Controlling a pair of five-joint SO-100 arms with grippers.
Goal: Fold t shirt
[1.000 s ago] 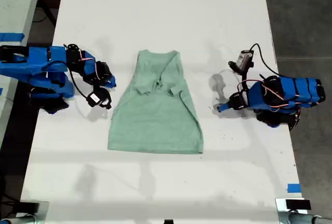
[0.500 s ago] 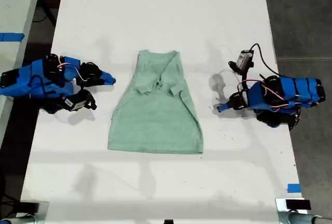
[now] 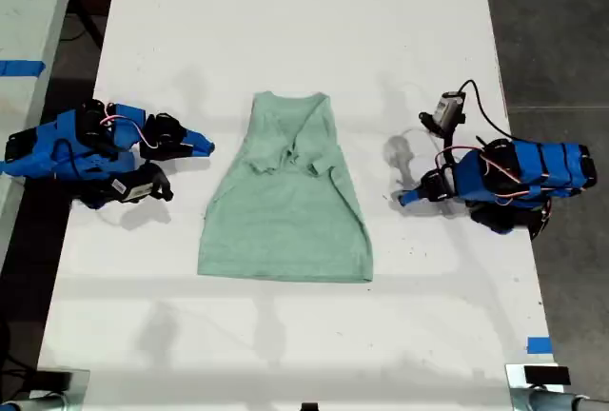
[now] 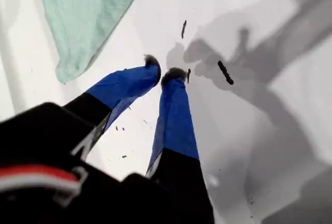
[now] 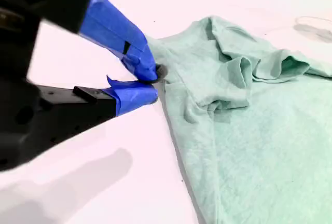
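The pale mint-green t shirt (image 3: 285, 211) lies flat on the white table (image 3: 285, 30), its sleeves folded in over the chest and its collar toward the far end. On the exterior view's left, my second gripper (image 3: 205, 147) rests low and shut, just beside the shirt's edge with nothing in it. Its wrist view shows the blue fingertips (image 5: 148, 68) together beside the shirt (image 5: 249, 130). My first gripper (image 3: 404, 199), on the exterior view's right, is shut and empty, a gap away from the shirt. In its wrist view the tips (image 4: 174, 76) point at bare table, with a shirt corner (image 4: 83, 11) beyond.
A strip of blue tape (image 3: 539, 345) marks the table near its front corner on the exterior view's right. Dark floor runs along that side. A second pale surface with blue tape (image 3: 19, 68) sits beyond the table edge on the exterior view's left.
The second arm has pulled back from the shirt toward the exterior view's left and settled low on the table. The first arm and the shirt have not moved.
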